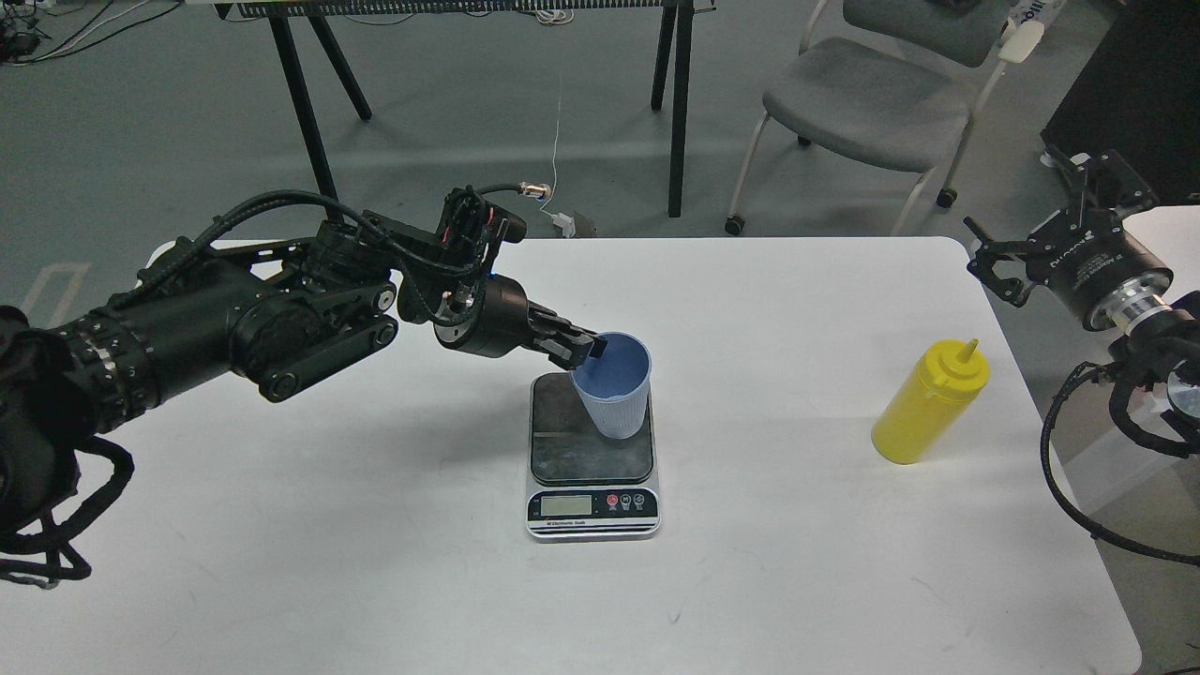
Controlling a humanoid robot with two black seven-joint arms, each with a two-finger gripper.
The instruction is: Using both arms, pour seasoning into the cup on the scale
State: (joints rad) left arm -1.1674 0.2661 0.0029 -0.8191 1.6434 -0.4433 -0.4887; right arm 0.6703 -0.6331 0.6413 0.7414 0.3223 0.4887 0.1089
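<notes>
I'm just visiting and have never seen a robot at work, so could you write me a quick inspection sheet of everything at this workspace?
Surface: white rounded table, bare around the job's things.
Job's things: light blue ribbed cup on the small dark-plated digital scale; yellow plastic squeeze bottle standing upright to the right, capped.
Clutter: nothing seen on the table.
Grippers: left tool pinching the cup's rim; right tool open, off the table's right edge, beyond the bottle.
Cables: black cables along both arms; white cord hanging behind.
Surroundings: grey chair, black table legs, grey floor.
</notes>
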